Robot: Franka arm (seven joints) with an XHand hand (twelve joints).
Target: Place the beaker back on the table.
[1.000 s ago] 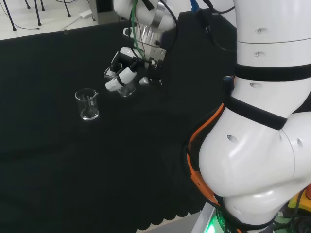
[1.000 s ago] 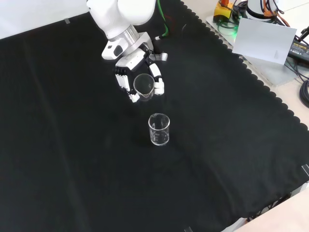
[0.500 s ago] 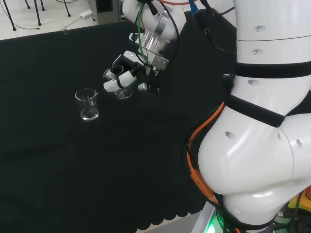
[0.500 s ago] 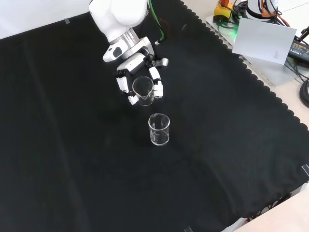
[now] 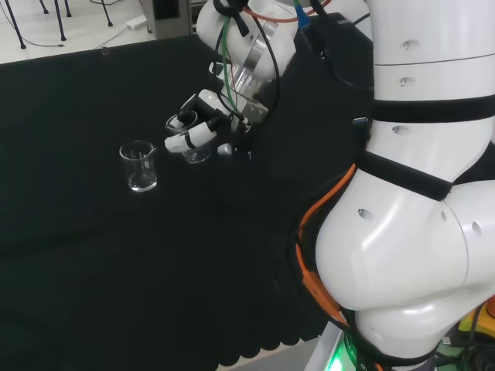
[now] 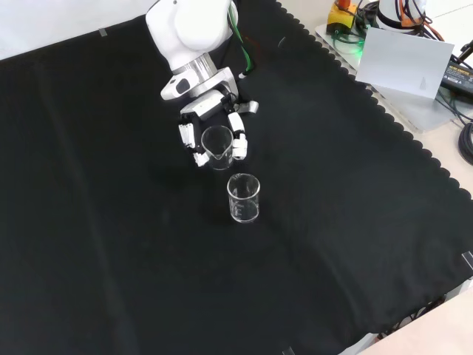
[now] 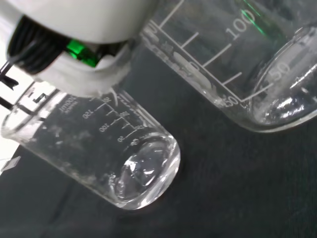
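Curling its fingers round a clear beaker (image 6: 217,143), the hand (image 6: 211,126) holds it low over the black-clothed surface (image 6: 111,244); whether its base touches the cloth cannot be told. A second beaker (image 6: 243,197) stands upright just beside it, nearer the camera in the front view and to the left in the head view.

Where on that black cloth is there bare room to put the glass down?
Bare black cloth spreads around the standing beaker on most sides. It is crowded only between that beaker and the hand, curled round the held beaker.
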